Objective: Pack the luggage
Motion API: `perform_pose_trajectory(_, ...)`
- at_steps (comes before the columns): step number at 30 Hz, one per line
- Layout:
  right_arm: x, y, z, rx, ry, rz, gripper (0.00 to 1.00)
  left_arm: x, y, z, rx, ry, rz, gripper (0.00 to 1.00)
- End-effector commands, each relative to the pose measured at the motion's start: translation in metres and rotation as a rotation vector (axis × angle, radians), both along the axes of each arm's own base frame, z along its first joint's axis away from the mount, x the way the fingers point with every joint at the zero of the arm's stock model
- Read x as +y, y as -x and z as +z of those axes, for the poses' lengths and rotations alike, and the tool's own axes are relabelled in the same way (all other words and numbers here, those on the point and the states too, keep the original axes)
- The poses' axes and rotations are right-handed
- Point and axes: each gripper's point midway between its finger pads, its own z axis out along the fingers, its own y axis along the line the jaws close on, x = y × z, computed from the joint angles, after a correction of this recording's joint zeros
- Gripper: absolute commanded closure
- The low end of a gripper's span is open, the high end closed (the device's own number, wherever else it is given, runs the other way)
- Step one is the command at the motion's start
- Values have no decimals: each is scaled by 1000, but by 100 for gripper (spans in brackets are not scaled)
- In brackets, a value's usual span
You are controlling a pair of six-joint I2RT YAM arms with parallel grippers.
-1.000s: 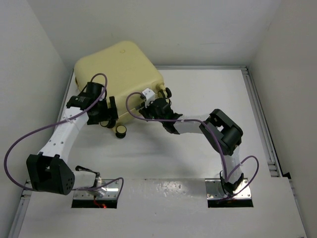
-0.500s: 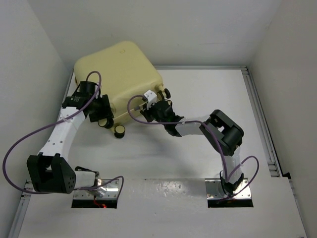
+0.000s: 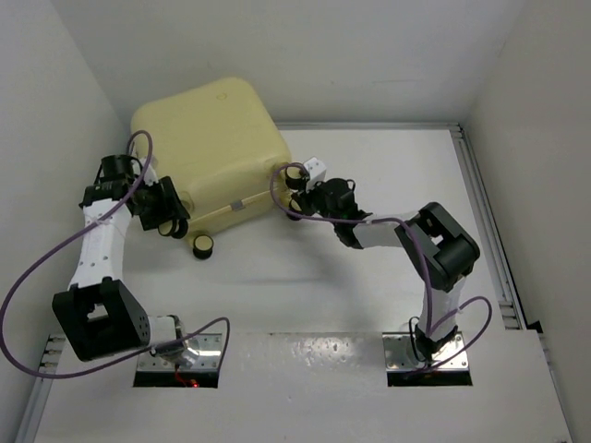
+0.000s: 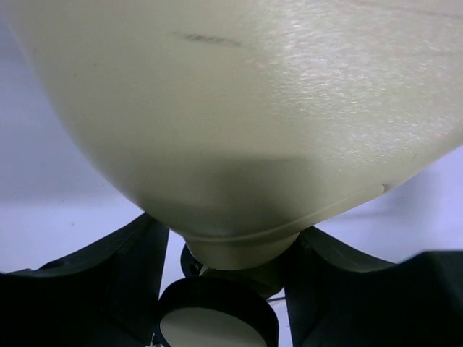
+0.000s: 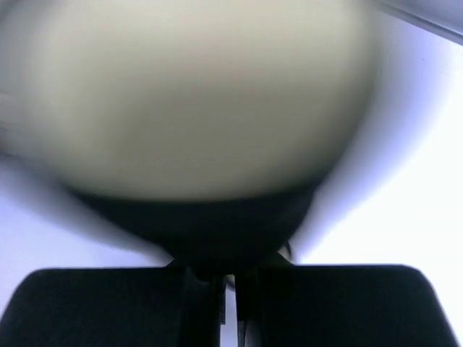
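Observation:
The luggage [image 3: 199, 148], a pale yellow hard-shell suitcase, lies closed at the back left of the table. My left gripper [image 3: 166, 220] sits at its near-left corner. In the left wrist view the fingers [image 4: 137, 253] straddle the corner's wheel mount and the black wheel [image 4: 217, 322], closed in on them. A second wheel [image 3: 201, 245] stands free on the near edge. My right gripper [image 3: 305, 185] is at the right corner, against another wheel [image 3: 294, 173]. In the blurred right wrist view its jaws [image 5: 231, 282] are almost together, with the dark wheel [image 5: 217, 231] just ahead.
White walls close in the table on the left, back and right. A metal rail [image 3: 482, 212] runs along the right side. Purple cables [image 3: 37, 268] loop off both arms. Bare white table [image 3: 305, 286] lies in front of the luggage.
The luggage has slid and turned to the left. My left gripper moved left with its corner. My right gripper swung from the near edge round to the right corner wheel.

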Motion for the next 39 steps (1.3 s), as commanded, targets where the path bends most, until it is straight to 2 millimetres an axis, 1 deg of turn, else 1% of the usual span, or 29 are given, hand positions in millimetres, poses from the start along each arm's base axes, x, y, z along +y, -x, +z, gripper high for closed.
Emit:
perform_pose_trajectory(1,-99,-40,-26,52,107,-317,100,88,28,-13,139,-215,229,100)
perform_pose_trajectory(3,-110,-47,-26,56,93,-335,100,98,19,-20,153,-206,236,100)
perform_pose_trajectory(5,-116,-53,-24,50,90,-348,100,104,15,-19,147,-214,237,100)
perform_pose_trajectory(7,-118,-61,-24,42,84,-348,100,112,11,-28,177,-237,227,100)
perform_pose_trajectory(8,-118,-71,-18,23,77,-349,100,115,9,-30,179,-246,232,100)
perform_pose_trajectory(9,-118,-73,-22,25,83,-340,100,119,2,-28,155,-263,221,100)
perform_pose_trajectory(10,-121,-85,-14,-5,75,-350,100,128,2,-32,173,-300,232,100)
perform_pose_trajectory(11,-121,-88,-19,-1,82,-336,100,132,0,-31,163,-320,233,100)
perform_pose_trajectory(13,-121,-108,-10,-43,77,-342,100,142,-7,-32,159,-356,240,100)
perform_pose_trajectory(16,-128,-132,-10,-79,89,-355,100,154,-16,-34,158,-400,252,100)
perform_pose_trajectory(17,-128,-135,-18,-75,95,-349,100,156,-20,-32,154,-401,253,100)
perform_pose_trajectory(18,-124,-146,-12,-102,96,-342,100,159,-25,-33,151,-409,243,100)
perform_pose_trajectory(19,-122,-149,-20,-96,99,-331,100,161,-29,-31,135,-414,247,100)
perform_pose_trajectory(20,-120,-158,-9,-134,88,-323,100,160,-36,-31,122,-426,226,100)
perform_pose_trajectory(21,-112,-164,-11,-142,77,-305,100,159,-42,-29,102,-441,205,100)
perform_pose_trajectory(22,-113,-168,-20,-141,84,-303,100,160,-52,-27,72,-466,178,99)
perform_pose_trajectory(23,-108,-175,-11,-167,70,-300,100,162,-55,-26,60,-479,168,99)
perform_pose_trajectory(24,-102,-177,-18,-159,67,-294,100,153,-65,-19,12,-443,118,94)
perform_pose_trajectory(25,-95,-180,-16,-167,51,-267,100,150,-72,-14,-19,-431,87,83)
perform_pose_trajectory(29,-58,-164,-10,-182,1,-164,100,118,-87,17,-183,-357,-92,64)
perform_pose_trajectory(30,-47,-159,1,-196,-27,-135,100,105,-89,39,-269,-345,-165,60)
perform_pose_trajectory(31,-41,-154,1,-198,-34,-118,100,102,-89,52,-311,-338,-173,36)
perform_pose_trajectory(32,-37,-152,3,-201,-42,-100,100,95,-88,62,-344,-318,-180,23)
perform_pose_trajectory(33,-19,-143,14,-219,-70,-62,100,94,-85,88,-405,-328,-162,17)
perform_pose_trajectory(34,-10,-139,18,-224,-79,-38,100,90,-84,100,-435,-320,-159,10)
perform_pose_trajectory(35,2,-134,23,-238,-86,-13,100,89,-81,107,-452,-320,-148,8)
perform_pose_trajectory(37,25,-126,35,-263,-113,30,100,85,-74,136,-513,-332,-110,3)
perform_pose_trajectory(38,41,-120,44,-280,-125,59,100,84,-69,140,-513,-334,-95,3)
perform_pose_trajectory(39,48,-118,43,-286,-131,72,100,84,-65,147,-520,-337,-81,2)
